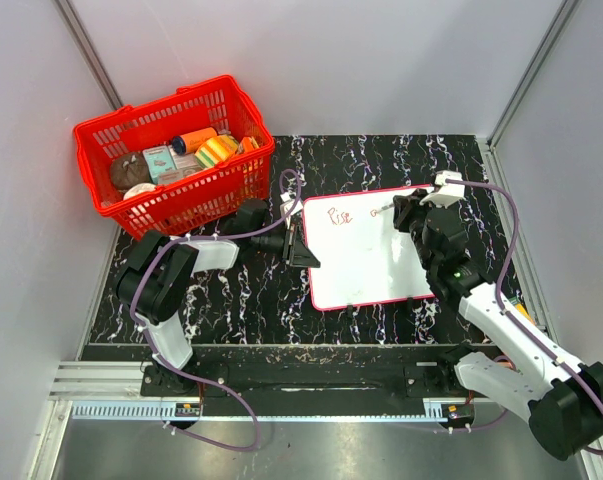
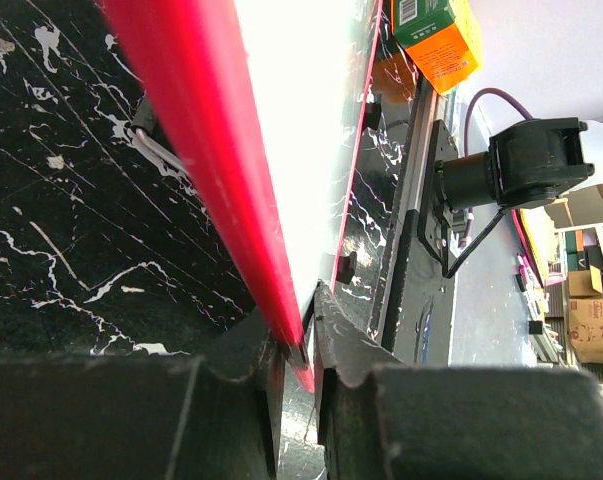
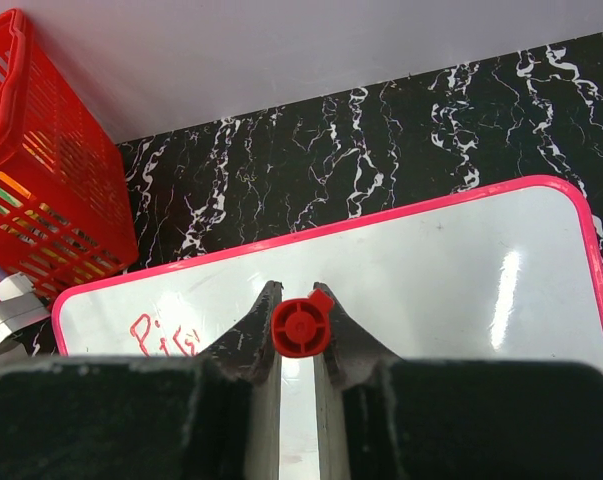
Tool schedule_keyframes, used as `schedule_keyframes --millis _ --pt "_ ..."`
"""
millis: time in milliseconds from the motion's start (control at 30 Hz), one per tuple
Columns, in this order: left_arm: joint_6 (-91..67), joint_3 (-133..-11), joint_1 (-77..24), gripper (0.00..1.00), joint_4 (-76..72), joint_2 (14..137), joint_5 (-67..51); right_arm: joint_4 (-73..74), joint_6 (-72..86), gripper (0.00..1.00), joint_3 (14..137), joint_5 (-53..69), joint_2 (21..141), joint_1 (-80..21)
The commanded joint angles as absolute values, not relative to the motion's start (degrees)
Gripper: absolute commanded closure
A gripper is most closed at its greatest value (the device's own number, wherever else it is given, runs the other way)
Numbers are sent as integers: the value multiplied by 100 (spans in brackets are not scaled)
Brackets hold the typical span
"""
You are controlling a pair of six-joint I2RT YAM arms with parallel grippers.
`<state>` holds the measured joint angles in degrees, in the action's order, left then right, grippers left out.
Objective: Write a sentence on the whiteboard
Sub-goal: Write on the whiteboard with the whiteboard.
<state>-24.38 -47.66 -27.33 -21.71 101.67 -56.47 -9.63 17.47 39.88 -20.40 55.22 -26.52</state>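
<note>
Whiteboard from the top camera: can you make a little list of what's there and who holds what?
board: flat white whiteboard with pink-red edge, on black marbled table
writing: short red marker word, hard to read
left gripper: clamped on the board's left edge
right gripper: shut on red marker, above the board
basket: red plastic basket of small items, left of board

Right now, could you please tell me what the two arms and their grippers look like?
The left arm and right arm are each built of white links and black joint housings, with purple cables looped alongside. The left gripper and right gripper have matte black fingers tapering to points.
</note>
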Motion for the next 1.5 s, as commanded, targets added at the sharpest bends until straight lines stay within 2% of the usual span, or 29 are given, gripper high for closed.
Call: schedule_keyframes --millis 0,967,1467 --pt "-1846 -4816 -2927 100 -1960 10178 -5247 -1248 1767 100 4192 -2259 5563 -2672" --pt "-1802 -4816 -2936 100 -1907 10160 -5203 -747 1723 100 3911 -2250 5212 -2663" --pt "-1793 -4825 -2944 100 -1881 10151 -5203 -1081 1749 100 4157 -2461 5158 -2672"
